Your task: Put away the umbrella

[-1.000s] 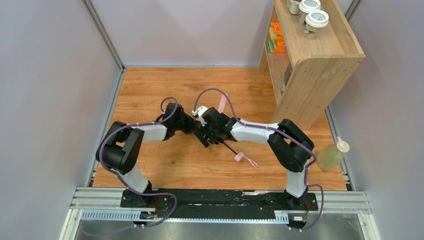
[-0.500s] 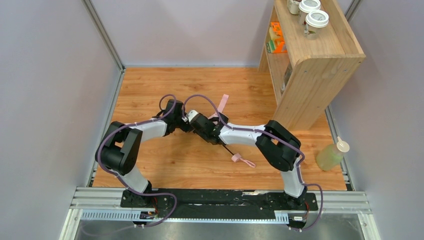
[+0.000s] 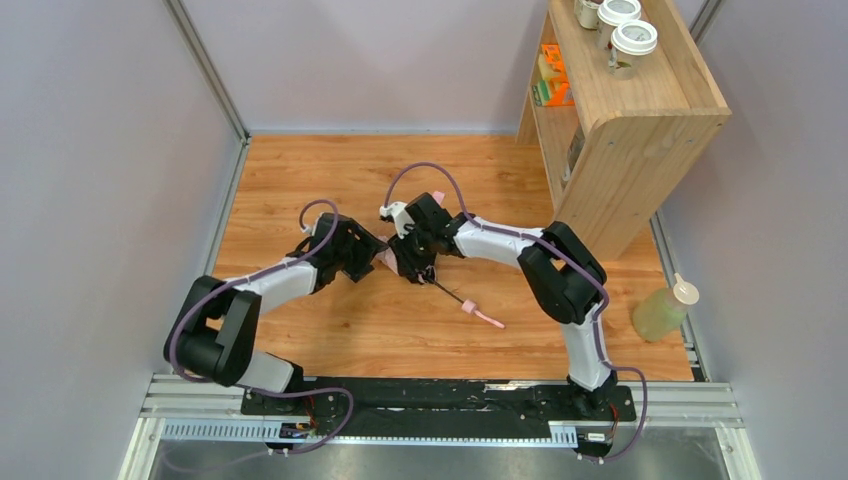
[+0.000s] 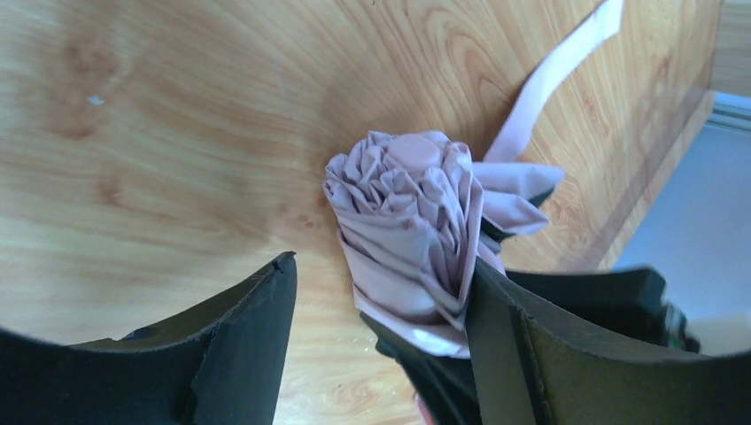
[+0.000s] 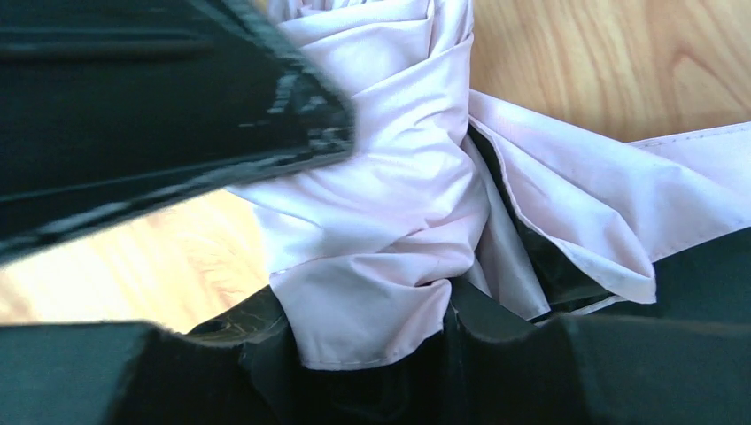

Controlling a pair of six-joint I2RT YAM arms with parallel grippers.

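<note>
Umbrella (image 4: 407, 221): lying mid-tabletop (image 3: 300, 170), handle (image 3: 468, 306) pointing toward 4 o'clock.
Left claw (image 4: 383, 270): standing spread around the canopy tip, gripping nothing.
Right claw (image 5: 372, 239): pinching the bunched pink canopy from the 3 o'clock side.
Done: canopy is looking gathered into folds.
Remaining: shaft (image 3: 447, 291) is showing extended and strap (image 4: 567, 62) is trailing loose; collapsing, binding and stowing are likely all pending.
</note>
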